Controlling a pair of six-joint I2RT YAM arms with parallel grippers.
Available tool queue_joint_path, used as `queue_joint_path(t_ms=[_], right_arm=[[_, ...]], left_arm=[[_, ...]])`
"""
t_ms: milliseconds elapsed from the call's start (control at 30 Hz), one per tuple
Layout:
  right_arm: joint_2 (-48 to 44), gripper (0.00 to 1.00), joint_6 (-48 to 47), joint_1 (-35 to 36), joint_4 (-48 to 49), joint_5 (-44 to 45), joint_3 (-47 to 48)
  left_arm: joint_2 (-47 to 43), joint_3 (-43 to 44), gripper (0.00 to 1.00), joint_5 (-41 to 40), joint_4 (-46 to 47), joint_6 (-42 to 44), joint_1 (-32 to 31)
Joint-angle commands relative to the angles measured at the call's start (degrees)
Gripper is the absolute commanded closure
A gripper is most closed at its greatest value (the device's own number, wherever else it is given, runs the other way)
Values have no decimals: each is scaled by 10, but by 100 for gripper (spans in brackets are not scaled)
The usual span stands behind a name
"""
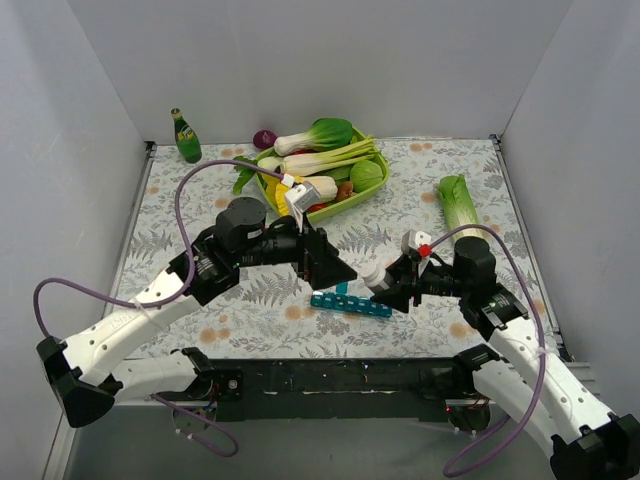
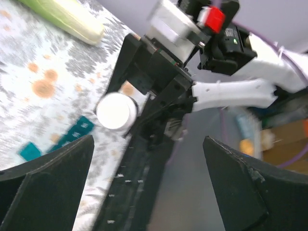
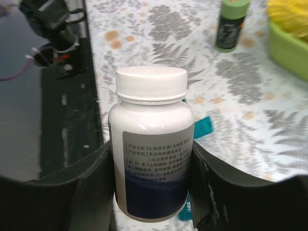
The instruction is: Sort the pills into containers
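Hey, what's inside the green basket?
Vegetables: bok choy, leeks, a round green one. The left arm covers the near-left corner of the basket, so anything there is hidden.

The pill organiser (image 1: 350, 303) lies near the front of the bench (image 1: 430, 170), between the two arms. Just behind its right end, the pill bottle (image 1: 373, 275) sits between the jaws of the right gripper (image 1: 385, 283). The basket (image 1: 352, 204) sits at back centre (vegetables (image 1: 320, 135) heaped in it), a drinks bottle (image 1: 186, 137) stands to its left, and a leafy stalk (image 1: 460, 205) lies well to its right.
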Motion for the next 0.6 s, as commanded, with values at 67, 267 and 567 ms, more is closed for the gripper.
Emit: queue_joint_path(t_ms=[67, 267, 567], right_arm=[[-2, 99, -247, 12, -102, 97, 80], [7, 99, -279, 24, -107, 109, 95], [4, 99, -273, 25, -111, 105, 88]], left_arm=[[50, -65, 2, 17, 95, -343, 3], [116, -2, 2, 6, 66, -355, -4], [156, 13, 23, -4, 45, -339, -7]])
